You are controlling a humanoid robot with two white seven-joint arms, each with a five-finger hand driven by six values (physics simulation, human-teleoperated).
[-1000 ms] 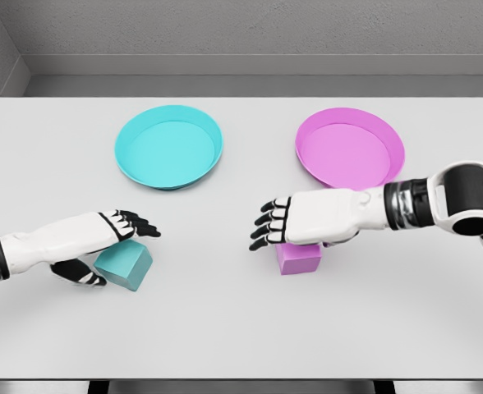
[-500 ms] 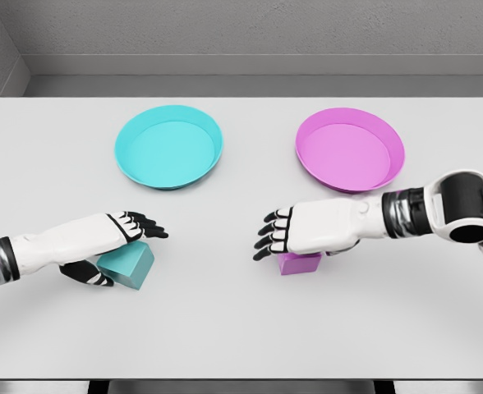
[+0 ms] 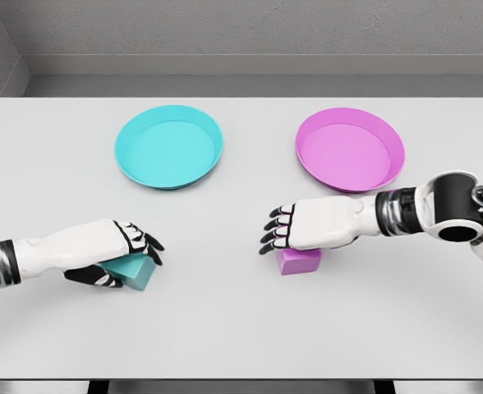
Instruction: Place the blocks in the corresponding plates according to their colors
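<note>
The left hand (image 3: 114,250) lies low over the cyan block (image 3: 135,271) with fingers curling across its top and thumb under its near side, a narrow grip that looks only partly closed, so the block could pivot or squirt sideways if lifted now. The right hand (image 3: 295,230) rests palm-down on the magenta block (image 3: 299,261), fingers stretched past its left edge rather than wrapped, so I judge it could slide off or push the block along the table (image 3: 225,328). Farther back, the cyan plate (image 3: 169,148) and magenta plate (image 3: 350,150) sit well apart with nothing between them and their blocks; only their raised rims could catch a low carry.
</note>
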